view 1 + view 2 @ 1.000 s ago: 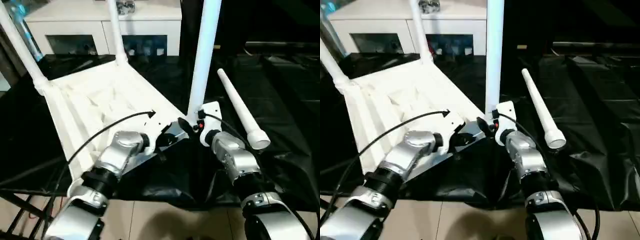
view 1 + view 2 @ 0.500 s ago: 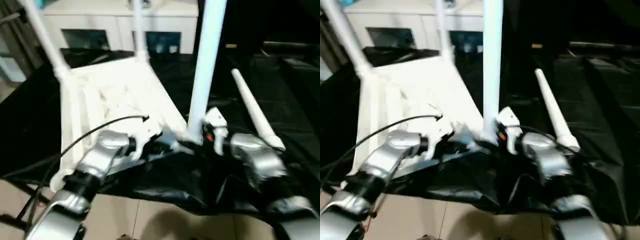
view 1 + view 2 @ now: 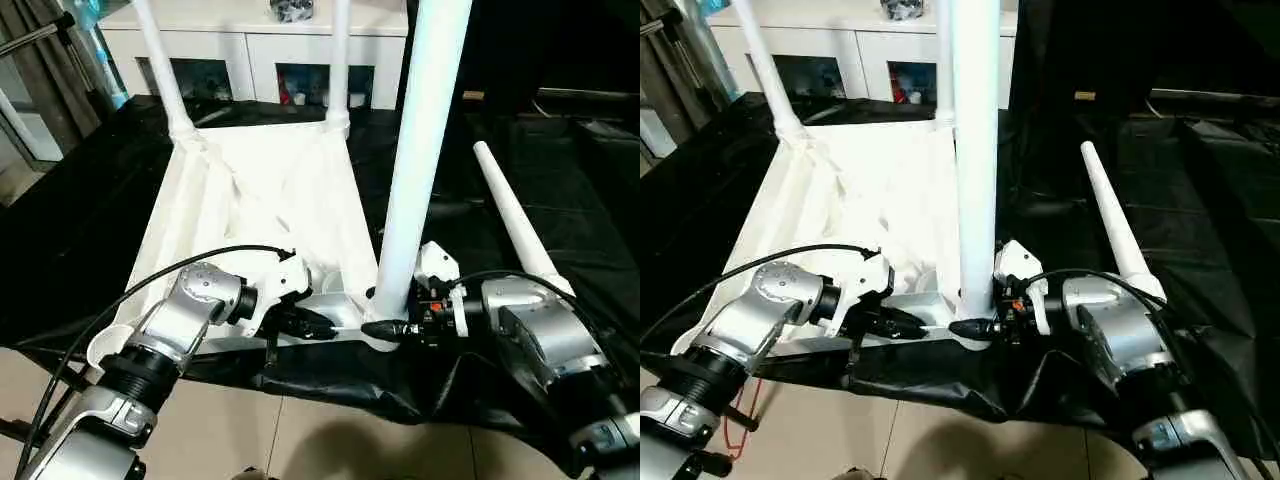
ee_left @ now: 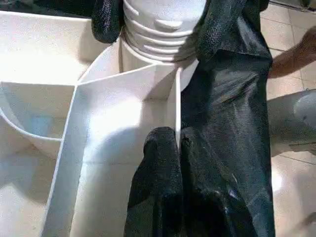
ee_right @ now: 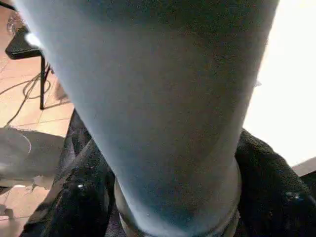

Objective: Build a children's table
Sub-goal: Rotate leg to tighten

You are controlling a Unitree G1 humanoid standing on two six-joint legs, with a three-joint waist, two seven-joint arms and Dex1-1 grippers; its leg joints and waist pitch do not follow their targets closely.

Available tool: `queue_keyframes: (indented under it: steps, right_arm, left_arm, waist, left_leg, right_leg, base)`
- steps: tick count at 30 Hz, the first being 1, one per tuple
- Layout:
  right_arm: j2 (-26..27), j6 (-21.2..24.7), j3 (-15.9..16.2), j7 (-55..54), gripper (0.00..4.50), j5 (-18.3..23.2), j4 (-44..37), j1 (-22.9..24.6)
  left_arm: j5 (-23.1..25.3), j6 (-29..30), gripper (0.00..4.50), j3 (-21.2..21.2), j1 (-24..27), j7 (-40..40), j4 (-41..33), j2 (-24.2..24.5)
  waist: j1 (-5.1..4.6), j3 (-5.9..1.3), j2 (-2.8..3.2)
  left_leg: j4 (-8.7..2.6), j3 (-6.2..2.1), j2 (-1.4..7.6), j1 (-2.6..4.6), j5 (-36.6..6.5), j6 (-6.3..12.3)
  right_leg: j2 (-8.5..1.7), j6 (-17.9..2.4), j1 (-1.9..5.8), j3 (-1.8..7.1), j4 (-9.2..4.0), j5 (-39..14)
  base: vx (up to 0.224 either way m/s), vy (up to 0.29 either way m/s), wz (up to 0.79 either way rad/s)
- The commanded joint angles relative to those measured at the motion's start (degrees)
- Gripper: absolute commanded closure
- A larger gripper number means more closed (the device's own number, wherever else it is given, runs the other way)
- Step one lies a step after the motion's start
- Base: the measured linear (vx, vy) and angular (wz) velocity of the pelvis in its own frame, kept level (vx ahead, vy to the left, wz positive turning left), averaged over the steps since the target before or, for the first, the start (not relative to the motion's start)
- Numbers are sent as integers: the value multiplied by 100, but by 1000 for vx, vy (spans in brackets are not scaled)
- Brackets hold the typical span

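Left gripper, fingers pressed together on a rib of the upturned tabletop, steadies it. Right gripper straddles the near leg upright in its corner socket; twisting should stay axial. 1 leg lies loose beyond it.

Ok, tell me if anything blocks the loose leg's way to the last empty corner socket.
The loose leg lies right of the tabletop; the empty socket is at the near left corner. Between them stand the near upright leg and both hands.
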Motion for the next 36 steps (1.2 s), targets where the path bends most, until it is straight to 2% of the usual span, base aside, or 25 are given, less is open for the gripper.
queue_keyframes:
  steps: [1, 4, 6, 7, 9, 10, 11, 12, 13, 14, 15, 16, 18, 20, 21, 23, 24, 28, 29, 30, 31, 33, 34, 36]
  right_arm:
    - [120, 88, 250, 55, 160, -17, -203, 78]
    - [365, 64, 177, -492, 172, -158, -35, 132]
    - [430, 66, 158, -659, 173, -211, 32, 129]
    - [690, 4, 39, -1267, 174, -335, 303, 84]
    - [894, 1, -59, -1778, 175, -437, 537, 22]
    - [1056, -6, -130, -2194, 175, -523, 721, -38]
    - [1168, 9, -192, -2450, 175, -545, 850, -87]
    - [1233, 23, -232, -2593, 175, -550, 926, -118]
    - [1409, 43, -349, -2967, 176, -541, 1137, -212]
    - [1711, 78, -565, -3580, 176, -477, 1491, -389]
    - [1750, 77, -594, -3663, 176, -471, 1535, -413]
    - [1975, 75, -755, -4148, 176, -448, 1794, -556]
    - [2123, 19, -842, -4431, 176, -487, 1966, -649]
    - [2319, -194, -868, -4778, 176, -593, 2268, -825]
    - [2397, -330, -858, -4886, 176, -648, 2402, -909]
    - [2497, -610, -877, -4873, 176, -670, 2577, -1037]
    - [2508, -612, -920, -4799, 120, -608, 2569, -1046]
    - [2490, -569, -1046, -4465, 99, -433, 2521, -1090]
    - [2449, -570, -1019, -4326, 83, -429, 2472, -1086]
    - [2386, -628, -944, -4171, 68, -458, 2408, -1073]
    - [2279, -683, -823, -3922, 61, -494, 2290, -1037]
    - [2209, -739, -754, -3685, 57, -489, 2223, -1008]
    - [1999, -752, -594, -3044, 57, -400, 1921, -872]
    - [1786, -729, -462, -2510, 57, -342, 1642, -741]
  left_arm:
    - [-58, -133, 450, -56, -77, 67, -175, -138]
    - [-33, -21, 450, 90, -120, 501, -53, -322]
    - [-35, 11, 450, 132, -132, 610, -26, -371]
    - [-37, 108, 450, 243, -166, 921, 35, -526]
    - [-21, 180, 450, 318, -201, 1182, 90, -648]
    - [-5, 217, 450, 367, -236, 1387, 143, -746]
    - [8, 246, 450, 395, -260, 1515, 177, -807]
    - [15, 264, 450, 410, -273, 1588, 196, -842]
    - [46, 309, 450, 448, -315, 1800, 254, -936]
    - [107, 409, 450, 500, -389, 2163, 344, -1098]
    - [116, 424, 450, 507, -399, 2214, 356, -1120]
    - [167, 525, 450, 553, -461, 2532, 429, -1262]
    - [211, 580, 450, 601, -509, 2772, 488, -1377]
    - [279, 607, 450, 643, -594, 3094, 588, -1573]
    - [304, 603, 450, 641, -619, 3184, 616, -1654]
    - [320, 506, 450, 569, -613, 3155, 618, -1726]
    - [323, 475, 450, 552, -606, 3124, 611, -1718]
    - [286, 372, 450, 527, -546, 2978, 534, -1661]
    - [271, 341, 450, 504, -513, 2893, 489, -1620]
    - [268, 282, 450, 463, -472, 2768, 441, -1559]
    - [262, 235, 450, 411, -417, 2591, 384, -1472]
    - [262, 205, 450, 392, -390, 2491, 360, -1423]
    - [236, 175, 450, 353, -335, 2239, 294, -1303]
    - [205, 94, 450, 310, -290, 1995, 229, -1187]
  waist:
    - [-24, -419, -34]
    - [-33, -405, -32]
    - [-58, -387, -43]
    - [-70, -377, -44]
    - [-124, -347, -33]
    - [-205, -344, -53]
    - [-222, -343, -38]
    - [-286, -328, -39]
    - [-286, -328, -39]
    - [-354, -345, -41]
    - [-383, -344, -34]
    - [-416, -348, -48]
    - [-458, -353, -36]
    - [-469, -364, -61]
    - [-466, -367, -48]
    - [-467, -384, -61]
    - [-451, -385, -53]
    - [-437, -400, -37]
    - [-432, -403, -45]
    - [-428, -401, -13]
    - [-440, -407, -30]
    - [-424, -418, -30]
    - [-414, -411, 4]
    - [-381, -424, -20]
  left_leg:
    - [-382, -39, 209, 44, -853, 472]
    - [-389, -37, 208, 49, -926, 444]
    - [-402, -40, 191, 49, -1061, 353]
    - [-411, -45, 185, 55, -1136, 304]
    - [-427, -46, 169, 84, -1356, 176]
    - [-445, -78, 146, 55, -1470, 113]
    - [-445, -87, 150, 65, -1517, 104]
    - [-444, -91, 137, 52, -1629, 106]
    - [-444, -91, 137, 52, -1629, 106]
    - [-427, -94, 128, 65, -1630, 100]
    - [-428, -99, 125, 61, -1634, 98]
    - [-425, -106, 112, 33, -1605, 121]
    - [-410, -99, 110, 57, -1625, 146]
    - [-411, -98, 119, 25, -1500, 220]
    - [-410, -99, 119, 14, -1488, 232]
    - [-397, -89, 118, 6, -1405, 295]
    - [-396, -79, 126, 7, -1337, 345]
    - [-396, -75, 139, -3, -1164, 464]
    - [-389, -72, 140, -6, -1138, 489]
    - [-394, -79, 143, -7, -1135, 492]
    - [-391, -76, 143, -14, -1158, 512]
    - [-382, -74, 154, -10, -1092, 559]
    - [-380, -71, 152, -3, -1050, 594]
    - [-369, -66, 163, 1, -985, 651]
  right_leg:
    - [-297, -1317, 345, 273, -358, -1034]
    - [-296, -1307, 335, 274, -374, -1133]
    - [-301, -1235, 340, 269, -408, -1411]
    - [-307, -1154, 338, 266, -435, -1635]
    - [-310, -1046, 305, 256, -489, -2090]
    - [-303, -876, 334, 228, -521, -2422]
    - [-308, -830, 325, 229, -532, -2509]
    - [-300, -789, 313, 214, -551, -2661]
    - [-300, -789, 313, 214, -551, -2661]
    - [-313, -766, 289, 226, -571, -2705]
    - [-306, -782, 289, 218, -573, -2703]
    - [-300, -760, 311, 203, -574, -2706]
    - [-298, -769, 284, 199, -593, -2723]
    - [-300, -852, 302, 208, -563, -2480]
    - [-301, -869, 304, 201, -551, -2450]
    - [-309, -926, 313, 211, -540, -2272]
    - [-303, -980, 312, 225, -529, -2081]
    - [-300, -1188, 345, 232, -461, -1566]
    - [-306, -1214, 357, 235, -454, -1500]
    - [-307, -1230, 361, 231, -445, -1480]
    - [-299, -1232, 368, 228, -447, -1449]
    - [-307, -1293, 371, 238, -424, -1267]
    - [-300, -1344, 368, 237, -417, -1163]
    - [-301, -1385, 384, 246, -392, -969]
  base:
    - [0, 0, 0]
    - [0, 0, 0]
    - [0, 0, 0]
    - [0, 0, 0]
    - [0, 0, 0]
    - [0, 0, 0]
    - [0, 0, 0]
    - [0, 0, 0]
    - [0, 0, 0]
    - [0, 0, 0]
    - [0, 0, 0]
    - [0, 0, 0]
    - [0, 0, 0]
    - [0, 0, 0]
    - [0, 0, 0]
    - [0, 0, 0]
    - [0, 0, 0]
    - [0, 0, 0]
    - [0, 0, 0]
    - [0, 0, 0]
    - [0, 0, 0]
    - [0, 0, 0]
    - [0, 0, 0]
    - [0, 0, 0]
